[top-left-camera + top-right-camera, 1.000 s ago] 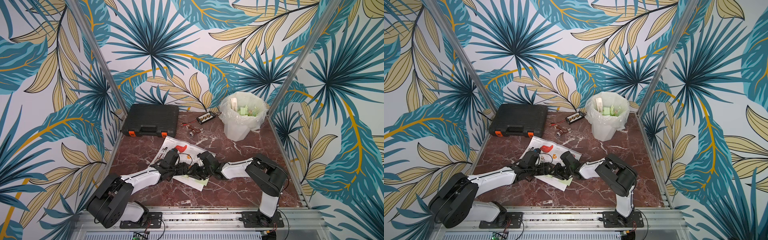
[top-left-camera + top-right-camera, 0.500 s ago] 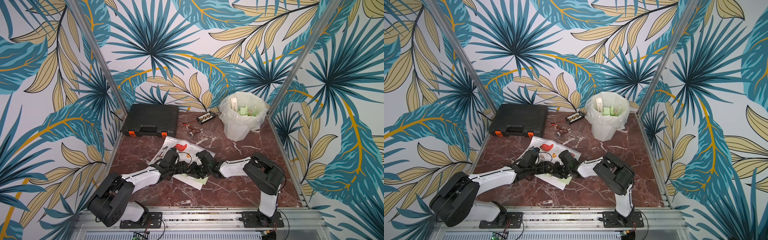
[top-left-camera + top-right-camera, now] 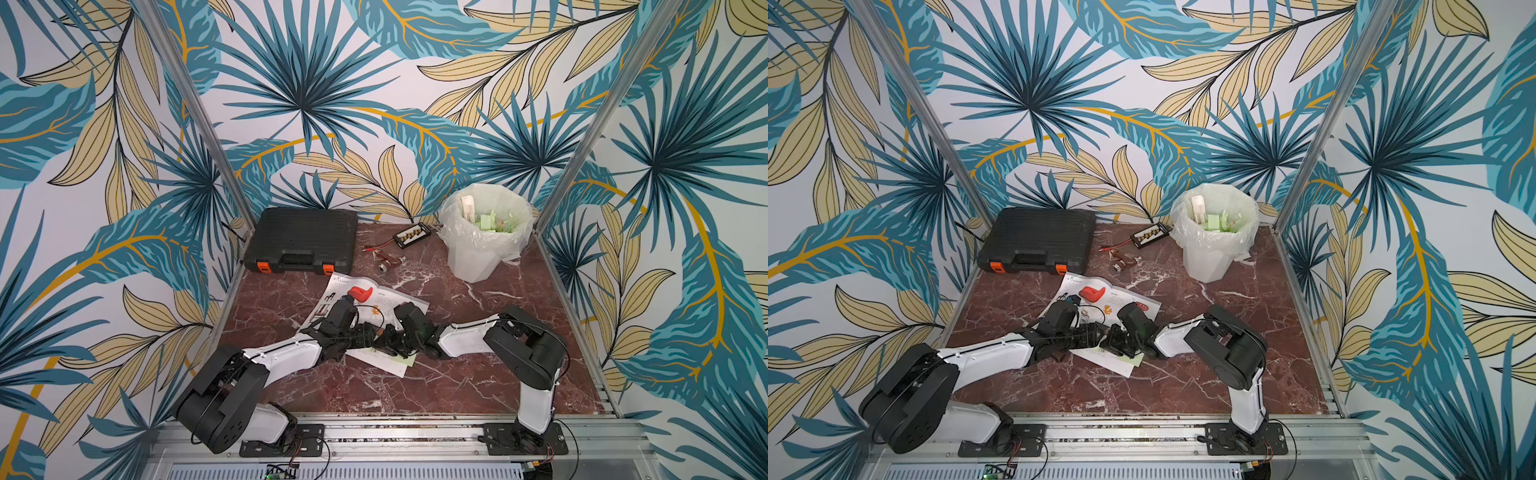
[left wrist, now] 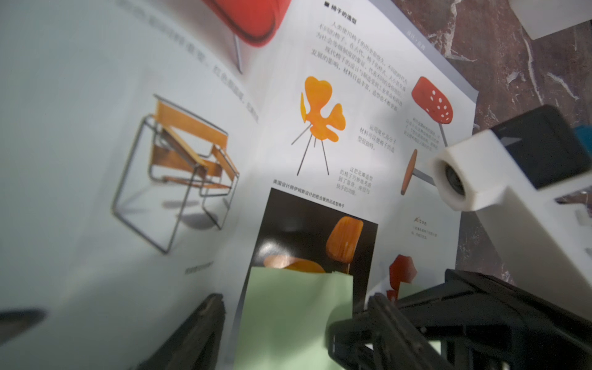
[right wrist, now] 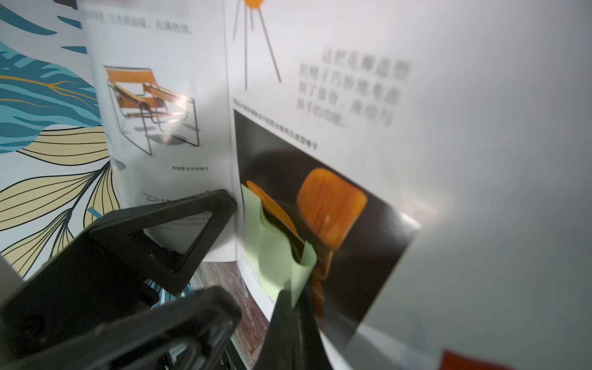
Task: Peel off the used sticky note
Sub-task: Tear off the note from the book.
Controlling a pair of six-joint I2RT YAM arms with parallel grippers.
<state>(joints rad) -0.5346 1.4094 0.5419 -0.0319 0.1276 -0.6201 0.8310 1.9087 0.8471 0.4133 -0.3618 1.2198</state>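
A light green sticky note (image 4: 294,320) is stuck low on the right page of an open magazine (image 3: 376,297), over a dark photo of an orange chair. My left gripper (image 4: 291,309) is open, and its fingers (image 4: 205,323) rest on the page either side of the note. My right gripper (image 5: 296,304) is shut on the sticky note (image 5: 272,256), pinching its lifted, curled edge. In both top views the two grippers meet over the magazine's near part, left gripper (image 3: 365,334) and right gripper (image 3: 388,338). A green corner of the note (image 3: 1136,360) shows beneath them.
A black tool case (image 3: 303,241) lies at the back left. A white bin with a plastic liner (image 3: 484,232) stands at the back right, holding green paper scraps. A small connector board (image 3: 411,236) and a metal part (image 3: 388,262) lie between them on the marble table (image 3: 457,382).
My right gripper has closed on the note's edge. Both arms have shifted slightly over the magazine; the left gripper has stayed open.
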